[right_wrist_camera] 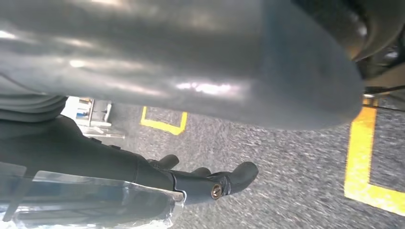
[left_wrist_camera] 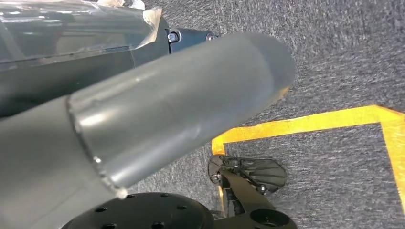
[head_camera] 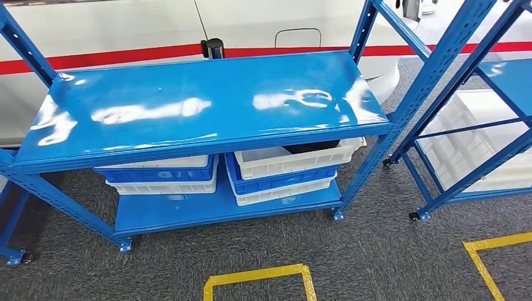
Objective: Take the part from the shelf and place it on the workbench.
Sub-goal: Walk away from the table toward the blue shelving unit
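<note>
Shelf [head_camera: 207, 106] top bare; part likely in white bin [head_camera: 295, 160] on lower tier, contents unclear. Right hand [right_wrist_camera: 205, 183] hung empty, fingers loosely curled; left hand's [left_wrist_camera: 157, 119] fingers indiscernible. Risk: upper deck could block the reach.

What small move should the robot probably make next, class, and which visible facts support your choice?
Probably raise one hand toward the lower shelf, likely the right hand. It hangs over the carpet holding nothing, as does the left hand. The top shelf is bare, so any part must lie in the stacked bins, perhaps the white bin with something dark inside.
</note>
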`<action>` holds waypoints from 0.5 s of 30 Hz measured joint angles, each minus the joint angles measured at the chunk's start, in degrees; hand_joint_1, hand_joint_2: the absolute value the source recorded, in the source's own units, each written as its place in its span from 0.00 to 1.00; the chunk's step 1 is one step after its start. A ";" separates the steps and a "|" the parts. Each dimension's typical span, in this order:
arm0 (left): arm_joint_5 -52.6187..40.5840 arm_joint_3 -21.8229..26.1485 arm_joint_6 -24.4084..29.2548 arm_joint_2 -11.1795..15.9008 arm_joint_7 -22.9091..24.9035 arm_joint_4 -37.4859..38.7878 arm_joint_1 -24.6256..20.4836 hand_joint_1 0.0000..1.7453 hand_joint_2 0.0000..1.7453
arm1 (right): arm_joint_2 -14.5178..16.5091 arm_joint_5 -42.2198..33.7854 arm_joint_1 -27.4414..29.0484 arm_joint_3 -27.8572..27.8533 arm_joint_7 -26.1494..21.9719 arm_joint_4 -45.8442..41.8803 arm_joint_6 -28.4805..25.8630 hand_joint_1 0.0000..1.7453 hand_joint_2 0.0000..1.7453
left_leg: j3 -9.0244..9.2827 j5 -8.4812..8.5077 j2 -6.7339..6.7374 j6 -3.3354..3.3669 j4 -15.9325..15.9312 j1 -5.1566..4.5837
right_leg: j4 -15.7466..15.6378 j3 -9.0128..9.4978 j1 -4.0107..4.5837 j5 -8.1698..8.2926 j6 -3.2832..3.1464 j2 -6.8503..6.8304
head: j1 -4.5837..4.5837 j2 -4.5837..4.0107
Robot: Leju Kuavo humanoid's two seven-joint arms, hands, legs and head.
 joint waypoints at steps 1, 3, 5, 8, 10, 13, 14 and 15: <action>0.00 0.00 0.05 -0.01 -0.04 0.00 0.01 0.00 0.00 | -0.02 0.01 0.04 -0.06 -0.05 0.00 0.00 0.00 0.00 | 0.55 -0.48 -0.11 -0.14 -0.03 -0.01 | -3.86 1.26 0.13 2.32 0.11 -0.02 | 0.04 0.00; 0.00 0.00 0.12 -0.04 -0.12 0.00 0.00 0.00 0.00 | -0.08 0.02 0.00 -0.15 -0.18 0.01 0.00 0.00 0.00 | 1.30 -1.42 -0.22 -0.68 -0.09 -0.23 | -9.24 3.43 0.63 4.99 -0.51 -0.03 | 0.01 -0.01; 0.01 0.00 0.14 -0.07 -0.16 0.00 -0.02 0.00 0.00 | -0.11 0.04 -0.13 -0.18 -0.28 0.01 0.00 0.00 0.00 | 1.76 -2.06 -0.23 -1.26 -0.33 -0.38 | -10.44 4.23 1.06 5.13 -1.55 0.03 | -0.07 -0.01; 0.02 0.00 0.16 -0.08 -0.25 -0.01 -0.11 0.00 0.00 | -0.10 0.13 -0.12 -0.21 -0.38 -0.03 -0.01 0.00 0.00 | 2.28 -3.10 0.10 -2.14 0.14 -0.35 | -11.29 5.51 0.37 4.71 -2.78 0.11 | -0.23 0.00; 0.01 -0.02 0.19 -0.05 -0.28 0.00 -0.14 0.00 0.00 | -0.09 0.17 -0.07 -0.22 -0.45 -0.04 -0.02 0.00 0.00 | 0.37 -4.88 0.33 -2.68 4.16 -0.21 | -11.73 6.45 0.04 4.36 -3.53 0.09 | -0.50 0.00; 0.02 -0.04 0.21 0.01 -0.27 0.00 -0.06 0.00 0.00 | -0.04 0.17 -0.13 -0.22 -0.48 -0.04 -0.02 0.00 0.00 | -5.37 -7.38 0.35 -3.25 12.70 0.05 | -11.75 7.31 0.10 3.53 -4.16 0.10 | -0.64 0.00; 0.02 -0.03 0.25 0.04 -0.27 0.00 0.01 0.00 0.00 | -0.04 0.19 -0.09 -0.22 -0.48 -0.04 -0.02 0.00 0.00 | -6.90 -7.01 0.36 -3.37 14.17 0.14 | -11.75 7.74 0.12 3.14 -4.17 0.15 | -0.63 0.00; 0.02 -0.03 0.32 0.08 -0.27 0.00 0.07 0.00 0.00 | -0.04 0.20 -0.02 -0.22 -0.48 -0.03 -0.02 0.00 0.00 | -7.81 -5.63 0.38 -3.44 14.17 0.22 | -11.75 8.36 0.12 2.68 -4.07 0.21 | -0.64 0.00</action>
